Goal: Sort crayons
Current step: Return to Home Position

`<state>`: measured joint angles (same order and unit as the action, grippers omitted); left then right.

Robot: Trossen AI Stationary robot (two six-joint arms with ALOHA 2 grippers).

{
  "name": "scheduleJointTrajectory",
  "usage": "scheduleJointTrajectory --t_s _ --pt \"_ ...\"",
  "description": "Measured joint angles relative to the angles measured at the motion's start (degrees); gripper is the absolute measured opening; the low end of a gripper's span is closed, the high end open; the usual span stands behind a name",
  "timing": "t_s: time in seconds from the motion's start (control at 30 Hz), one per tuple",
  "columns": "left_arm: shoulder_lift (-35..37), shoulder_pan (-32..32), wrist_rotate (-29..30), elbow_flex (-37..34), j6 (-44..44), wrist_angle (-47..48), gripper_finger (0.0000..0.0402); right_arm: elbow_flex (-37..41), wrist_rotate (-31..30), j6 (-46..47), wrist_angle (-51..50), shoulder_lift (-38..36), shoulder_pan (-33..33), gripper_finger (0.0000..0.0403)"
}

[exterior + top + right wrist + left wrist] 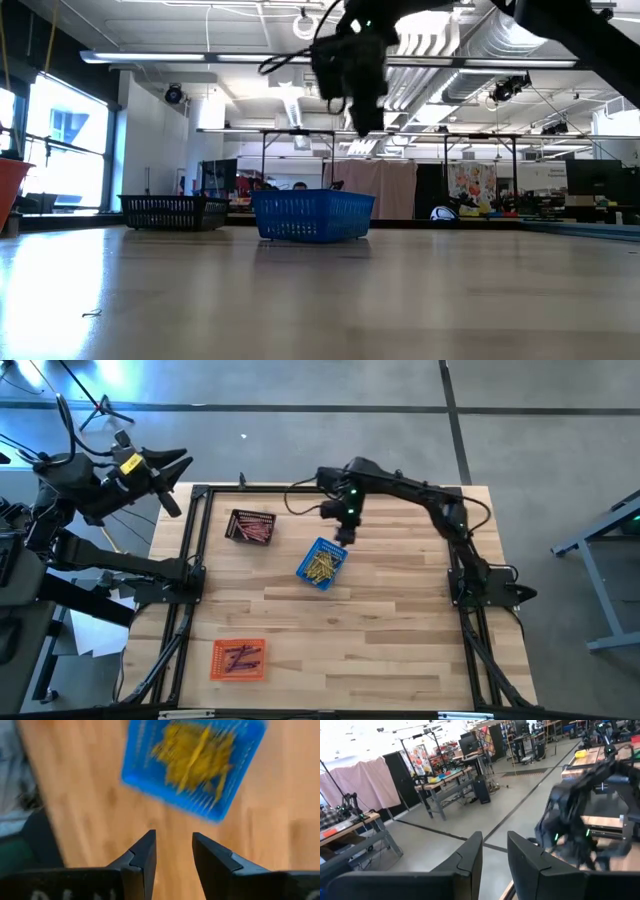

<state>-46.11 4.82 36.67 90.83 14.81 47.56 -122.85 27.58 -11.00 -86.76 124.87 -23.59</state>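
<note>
Yellow crayons [321,566] lie heaped in a blue mesh basket [309,569] near the table's middle. My right gripper [173,837] hangs open above the basket's far side [340,538], pointing steeply down, with nothing between its fingers. Red-pink crayons [255,530] lie in a black basket [236,518] at the far left. Purple crayons [240,658] lie in an orange basket [220,670] at the near left. My left gripper [495,840] waits open and level beyond the table's far left corner [175,485], with nothing in it.
A black frame rail [185,580] runs along the table's left edge, and another rail [470,630] along the right. Bare wood spreads across the near right part of the table [400,650]. In the low view the blue basket [312,216] stands in front of the black basket [172,212].
</note>
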Motion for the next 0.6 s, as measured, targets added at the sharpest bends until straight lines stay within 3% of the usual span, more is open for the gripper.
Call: scheduleJointTrajectory --t_s 0.1,0.27,0.5,0.6 --pt "0.0 0.0 0.0 0.0 -1.2 1.3 0.0076 0.0 0.5 -1.0 -3.2 -4.1 0.3 0.0112" --pt "0.0 0.0 0.0 0.0 -1.8 2.8 0.0076 7.4 -0.7 1.5 6.8 -16.3 0.5 0.0112" --pt "0.0 0.0 0.0 0.0 0.3 2.6 0.0076 35.0 -14.3 16.6 39.2 -37.5 0.8 0.0112" --pt "0.0 0.0 0.0 0.0 0.7 2.1 0.0076 48.7 -15.8 21.8 55.5 -44.4 1.2 0.0112"
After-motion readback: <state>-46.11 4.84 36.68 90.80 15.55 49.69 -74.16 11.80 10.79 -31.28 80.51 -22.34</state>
